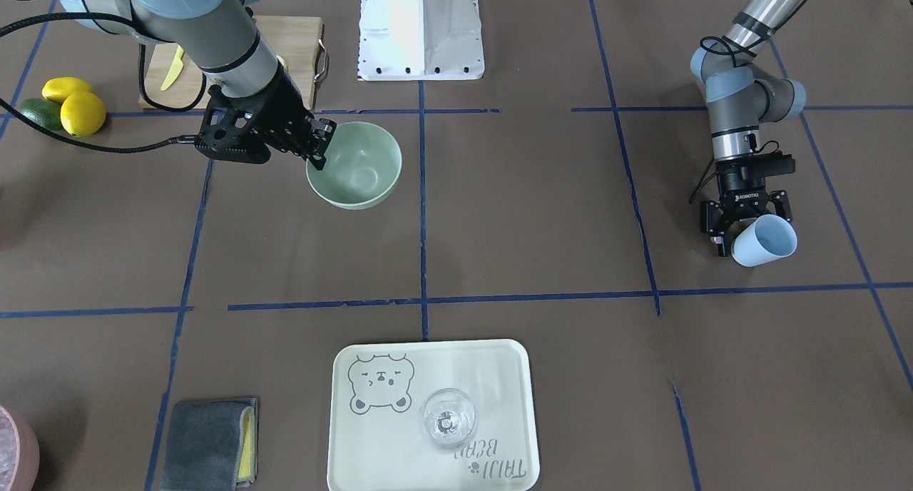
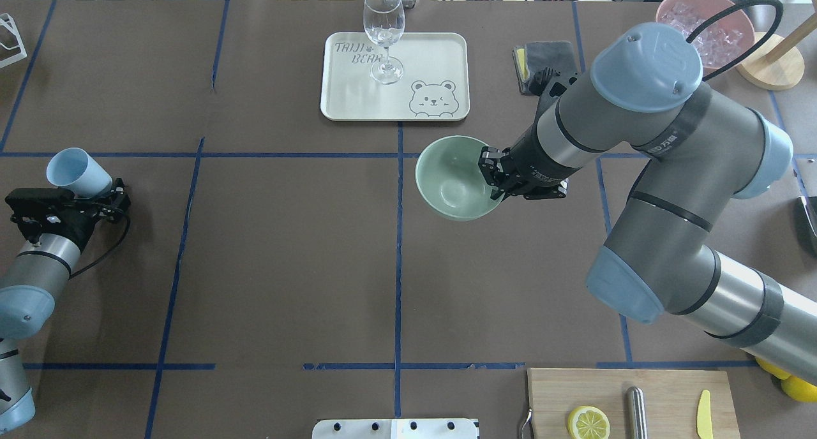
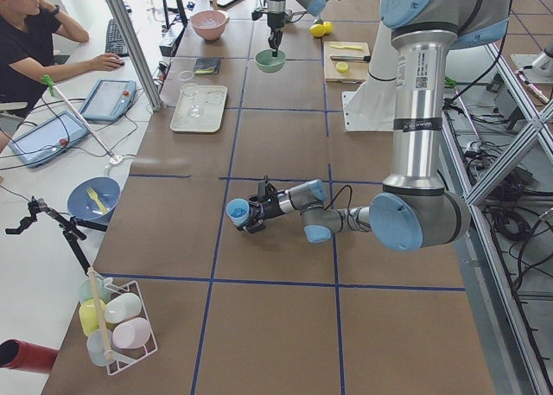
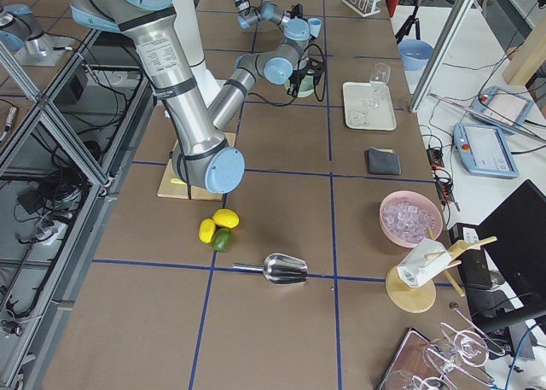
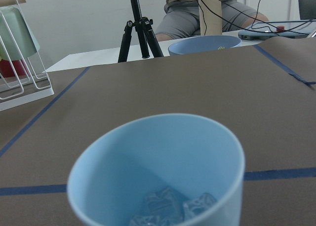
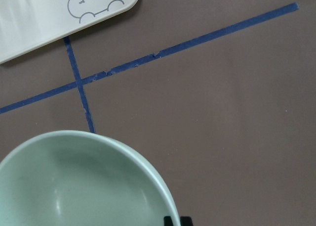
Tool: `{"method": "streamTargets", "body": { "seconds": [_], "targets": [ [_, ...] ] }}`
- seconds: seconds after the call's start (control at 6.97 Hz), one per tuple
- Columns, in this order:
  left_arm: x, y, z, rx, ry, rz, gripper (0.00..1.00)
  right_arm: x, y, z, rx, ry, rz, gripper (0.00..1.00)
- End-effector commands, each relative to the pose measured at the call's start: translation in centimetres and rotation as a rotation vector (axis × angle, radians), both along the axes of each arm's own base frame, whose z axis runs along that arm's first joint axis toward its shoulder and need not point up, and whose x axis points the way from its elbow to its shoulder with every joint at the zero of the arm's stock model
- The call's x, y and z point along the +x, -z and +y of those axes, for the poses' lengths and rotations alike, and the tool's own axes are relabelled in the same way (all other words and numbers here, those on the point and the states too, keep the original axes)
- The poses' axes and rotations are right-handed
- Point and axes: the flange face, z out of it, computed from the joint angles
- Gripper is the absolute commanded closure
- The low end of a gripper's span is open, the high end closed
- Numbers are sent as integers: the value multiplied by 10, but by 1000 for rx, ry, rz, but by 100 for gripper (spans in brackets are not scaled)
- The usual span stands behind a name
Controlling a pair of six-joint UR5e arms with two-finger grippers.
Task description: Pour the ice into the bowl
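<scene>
The pale mint-green bowl (image 1: 360,166) is gripped at its rim by my right gripper (image 1: 317,155), which is shut on it near the table's middle; it also shows in the overhead view (image 2: 450,177) and the right wrist view (image 6: 74,181). The bowl is empty. My left gripper (image 1: 742,234) is open around a light blue cup (image 1: 764,240), tilted, low over the table at my far left. The left wrist view shows the cup (image 5: 158,171) with a few clear ice cubes (image 5: 173,206) at its bottom. Cup and bowl are far apart.
A cream tray (image 1: 499,377) with a clear wine glass (image 1: 447,419) lies beyond the bowl. A pink container of ice (image 2: 705,24), a grey cloth (image 1: 207,441), a cutting board (image 2: 625,401) and lemons (image 1: 71,105) sit on my right side.
</scene>
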Motion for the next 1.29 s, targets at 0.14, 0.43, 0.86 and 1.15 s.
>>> {"method": "streamTargets", "body": {
  "seconds": [0.14, 0.43, 0.86, 1.15],
  "targets": [
    [-5, 1, -6, 0, 13, 3, 1, 1, 1, 0, 2, -2, -2, 100],
    [-2, 5, -8, 2, 13, 8, 3, 0, 0, 1, 1, 0, 1, 100],
    [-11, 7, -15, 4, 34, 16, 55, -3, 0, 3, 3, 2, 2, 100],
    [-48, 76, -36, 118, -26, -10, 100, -30, 3, 23, 35, 17, 20, 100]
  ]
}}
